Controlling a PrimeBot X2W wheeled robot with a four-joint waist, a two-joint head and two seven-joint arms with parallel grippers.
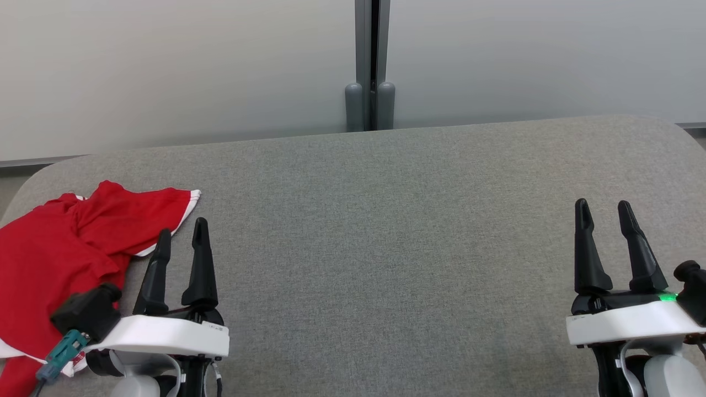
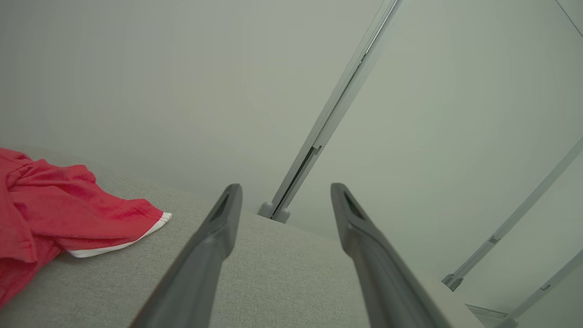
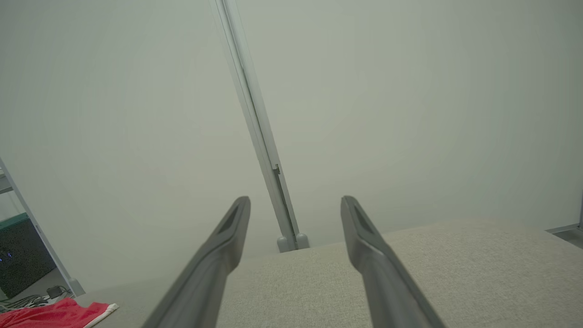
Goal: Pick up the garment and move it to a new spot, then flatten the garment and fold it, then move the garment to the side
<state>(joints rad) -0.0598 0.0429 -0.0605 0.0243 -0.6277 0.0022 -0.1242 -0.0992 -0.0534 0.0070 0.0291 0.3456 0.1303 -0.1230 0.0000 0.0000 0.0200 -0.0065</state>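
Note:
The garment (image 1: 60, 248) is red with white trim and lies crumpled at the far left of the grey fabric surface (image 1: 386, 248). Its white-edged sleeve points toward the middle. My left gripper (image 1: 182, 227) hovers open just right of the garment, with nothing between its fingers. In the left wrist view the garment (image 2: 54, 214) lies to the left of the left gripper (image 2: 286, 191). My right gripper (image 1: 605, 208) stands open at the lower right, far from the cloth. The right wrist view catches the right gripper (image 3: 295, 202) and a corner of the garment (image 3: 54, 314) at the bottom left.
A pale partition wall (image 1: 165, 66) with a grey vertical post (image 1: 370, 66) runs behind the surface. The surface has rounded far corners. In the right wrist view, dark equipment and cables (image 3: 23, 269) sit on the floor beyond the left edge.

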